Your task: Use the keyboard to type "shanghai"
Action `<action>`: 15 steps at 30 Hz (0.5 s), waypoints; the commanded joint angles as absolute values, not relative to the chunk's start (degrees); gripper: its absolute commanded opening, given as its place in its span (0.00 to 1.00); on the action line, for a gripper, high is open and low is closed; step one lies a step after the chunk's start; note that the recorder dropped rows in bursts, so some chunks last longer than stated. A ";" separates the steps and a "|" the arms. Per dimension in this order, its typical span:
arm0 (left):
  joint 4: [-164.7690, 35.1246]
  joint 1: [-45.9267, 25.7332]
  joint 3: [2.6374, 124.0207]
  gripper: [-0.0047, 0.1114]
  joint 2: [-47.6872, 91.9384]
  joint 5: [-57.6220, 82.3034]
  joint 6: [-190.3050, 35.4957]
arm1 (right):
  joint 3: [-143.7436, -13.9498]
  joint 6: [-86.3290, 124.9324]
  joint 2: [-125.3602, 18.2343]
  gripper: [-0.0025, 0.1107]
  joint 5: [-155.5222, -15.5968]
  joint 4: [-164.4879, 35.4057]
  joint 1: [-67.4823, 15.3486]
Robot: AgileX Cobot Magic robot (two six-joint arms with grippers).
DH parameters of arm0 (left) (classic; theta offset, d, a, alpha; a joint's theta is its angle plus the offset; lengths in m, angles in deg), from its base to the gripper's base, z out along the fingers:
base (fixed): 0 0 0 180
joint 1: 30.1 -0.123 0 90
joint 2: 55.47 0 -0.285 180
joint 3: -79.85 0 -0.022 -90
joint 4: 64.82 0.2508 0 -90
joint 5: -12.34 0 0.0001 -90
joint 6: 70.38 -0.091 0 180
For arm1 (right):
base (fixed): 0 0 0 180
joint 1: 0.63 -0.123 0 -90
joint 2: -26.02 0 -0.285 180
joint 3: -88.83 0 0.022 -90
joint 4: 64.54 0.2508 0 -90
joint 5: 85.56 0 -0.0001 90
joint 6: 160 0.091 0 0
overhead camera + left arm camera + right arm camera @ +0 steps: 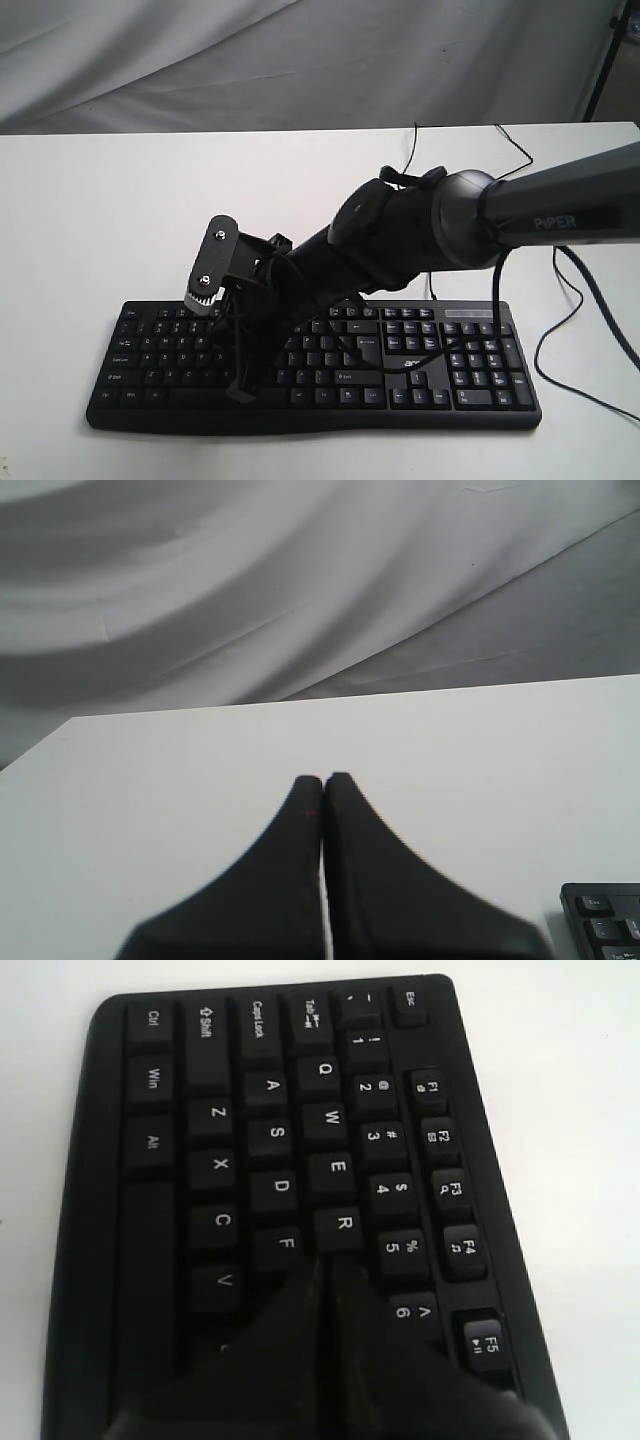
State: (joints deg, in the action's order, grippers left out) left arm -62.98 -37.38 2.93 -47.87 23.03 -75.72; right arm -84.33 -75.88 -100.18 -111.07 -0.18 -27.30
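Observation:
The black keyboard (470, 372) lies along the front of the white table (90, 210), its white logo right of centre. My right arm reaches across it from the right. The right gripper (241, 390) points down over the left-middle letter keys. In the right wrist view this gripper (325, 1262) is shut and empty, its tips by the R and F keys of the keyboard (215, 1110). Whether they touch a key I cannot tell. The left gripper (322, 778) is shut and empty above bare table, with a keyboard corner (605, 925) beside it. It is out of the exterior view.
Thin black cables (560, 330) run over the table to the right of and behind the keyboard. A grey cloth backdrop (300, 60) hangs behind the table's far edge. A dark stand leg (603, 60) shows at the far right.

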 commanded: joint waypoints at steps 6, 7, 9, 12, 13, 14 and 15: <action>-63.01 -37.17 2.64 0.05 -47.69 22.86 -75.56 | -84.68 -76.69 -100.13 0.02 -111.37 0.75 -28.22; -63.01 -37.17 2.64 0.05 -47.69 22.86 -75.56 | -84.68 -76.69 -100.13 0.02 -111.37 0.75 -28.22; -63.01 -37.17 2.64 0.05 -47.69 22.86 -75.56 | -84.68 -76.98 -100.13 0.02 -111.47 0.75 -28.22; -63.01 -37.17 2.64 0.05 -47.69 22.86 -75.56 | -84.68 -77.11 -100.13 0.02 -111.47 0.75 -28.22; -63.01 -37.17 2.64 0.05 -47.69 22.86 -75.56 | -84.68 -77.11 -100.13 0.02 -111.47 0.75 -28.22; -63.01 -37.17 2.64 0.05 -47.69 22.86 -75.56 | -84.68 -77.11 -100.13 0.02 -111.47 0.75 -28.22; -63.01 -37.17 2.64 0.05 -47.69 22.86 -75.56 | -84.68 -77.24 -100.13 0.02 -111.47 0.75 -28.22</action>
